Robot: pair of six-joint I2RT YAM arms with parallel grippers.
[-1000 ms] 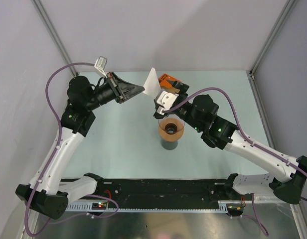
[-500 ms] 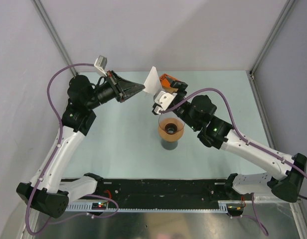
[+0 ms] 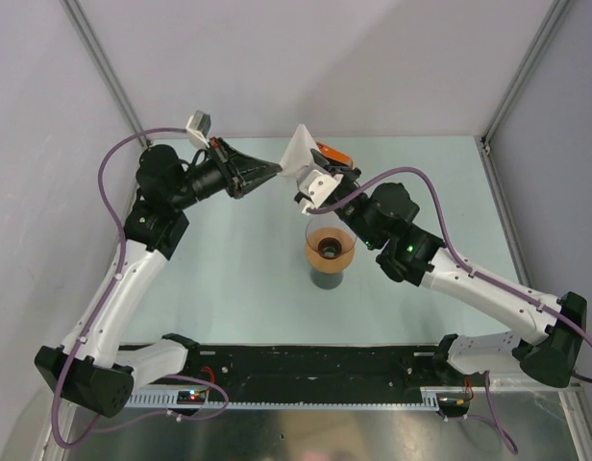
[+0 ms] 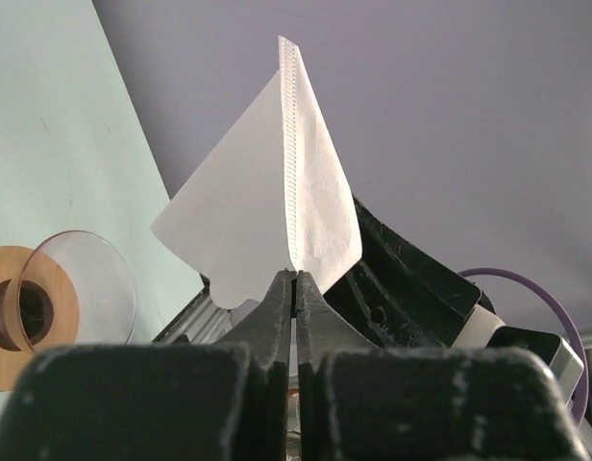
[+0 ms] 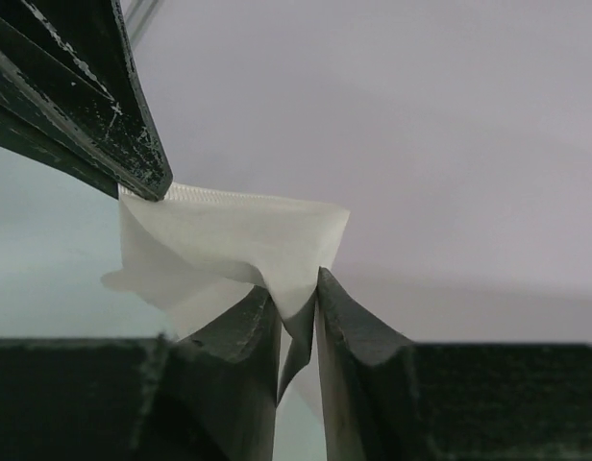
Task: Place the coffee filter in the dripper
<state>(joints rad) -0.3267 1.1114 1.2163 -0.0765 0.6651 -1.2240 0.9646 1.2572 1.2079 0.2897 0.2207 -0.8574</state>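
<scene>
**DESK:** Any brand or txt legible for the caption?

**PHOTOG:** None. The small orange pack (image 3: 336,154) at the far side of the pale green table (image 3: 229,259) is too small in the top cam to read.

**DESK:** Where's the filter?

**PHOTOG:** The thin white paper-cone coffee filter (image 3: 300,149) hangs in the air betw. the two arms, near the far wall, not in the dripper. The left gripper (image 3: 277,170) is clenched on its lower edge. The right gripper (image 3: 304,178) is closed in on a fold at one corner.

**DESK:** And the dripper?

**PHOTOG:** The clear, faintly pinkish plastic cone dripper (image 3: 347,240) stands mid-table, apart from the filter. A tan wooden ring (image 3: 327,252) shows through it, and a dark grey cylindrical cup (image 3: 327,279) sits beneath.

**DESK:** What does each cam add?

**PHOTOG:** The L wrist cam shows a crimped seam running up the paper, w/ black fingertips (image 4: 277,307) pressed tight at its base. It also has the dripper and ring at lower left. The R wrist cam shows the paper crumpled betw. that arm's own fingers (image 5: 243,336), w/ the other arm's black finger on the upper corner. Only the top cam shows the cup and the pack.
</scene>
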